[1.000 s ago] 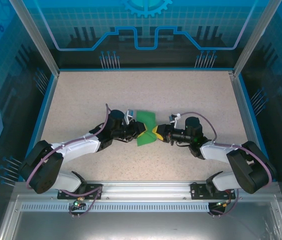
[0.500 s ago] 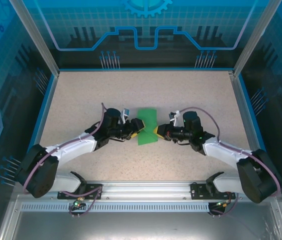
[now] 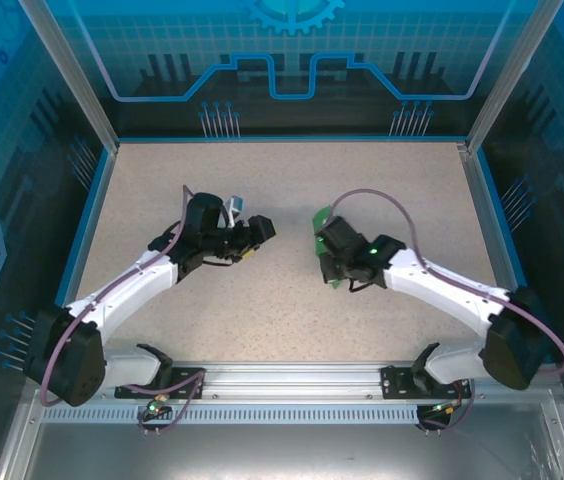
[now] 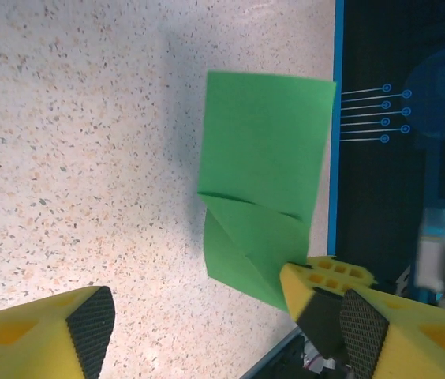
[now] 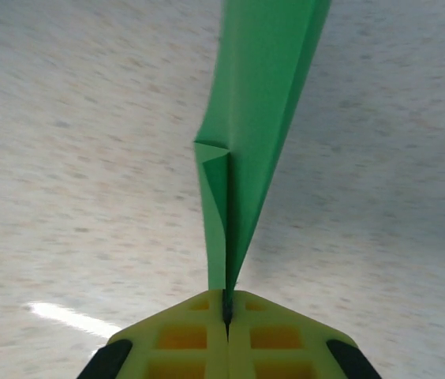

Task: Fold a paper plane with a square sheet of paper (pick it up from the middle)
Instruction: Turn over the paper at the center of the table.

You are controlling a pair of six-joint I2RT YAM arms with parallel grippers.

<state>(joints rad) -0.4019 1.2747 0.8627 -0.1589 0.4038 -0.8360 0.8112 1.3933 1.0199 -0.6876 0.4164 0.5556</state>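
Pinching the sheet of paper [image 5: 262,95] (partly folded), my right gripper [image 5: 226,304] was clamped on one end | my left gripper [image 4: 226,328] gaped wide, apart from it, over the table [image 4: 72,158].

A speckled beige worktop [image 3: 292,180] lies inside a thin blue rim [image 3: 292,139]. Slanted aluminium posts [image 3: 67,75] frame a back panel [image 3: 292,60] printed with blue lines and what may be a gear. A metal rail [image 3: 292,378] crosses the near edge.

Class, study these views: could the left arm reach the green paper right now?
Probably yes: the left gripper is open, facing the paper with nothing between them; the right gripper pinches just one end.
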